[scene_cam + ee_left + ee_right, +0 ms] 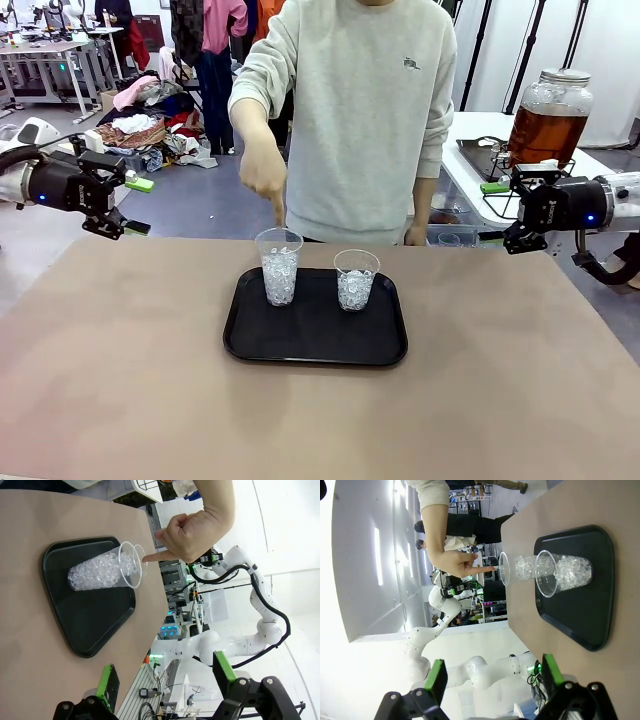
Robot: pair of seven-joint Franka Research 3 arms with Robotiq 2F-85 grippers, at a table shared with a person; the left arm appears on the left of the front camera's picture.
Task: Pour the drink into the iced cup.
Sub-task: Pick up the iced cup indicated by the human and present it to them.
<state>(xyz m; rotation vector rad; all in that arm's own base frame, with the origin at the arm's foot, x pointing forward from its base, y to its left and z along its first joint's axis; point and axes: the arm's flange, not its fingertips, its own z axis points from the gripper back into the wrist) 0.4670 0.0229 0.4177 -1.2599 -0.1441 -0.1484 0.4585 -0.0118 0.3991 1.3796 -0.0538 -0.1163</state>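
Observation:
Two clear plastic cups filled with ice stand on a black tray (315, 345): a taller one (279, 266) on the left and a shorter one (356, 280) on the right. A person's hand (265, 175) points a finger down at the taller cup's rim; this cup (102, 572) (517, 567) and the pointing hand (192, 530) (455, 562) also show in both wrist views. The drink, amber liquid in a big glass jar (548, 120) with a silvery lid, stands on a white side table at the back right. My left gripper (138, 206) (165, 680) hangs open off the table's left edge. My right gripper (503, 215) (494, 677) is open near the jar, holding nothing.
The tan table (120, 380) is bare around the tray. The person stands at the far edge behind the tray. A wire rack (497, 205) and a dark tray (480, 155) lie on the white side table (480, 125) by the jar.

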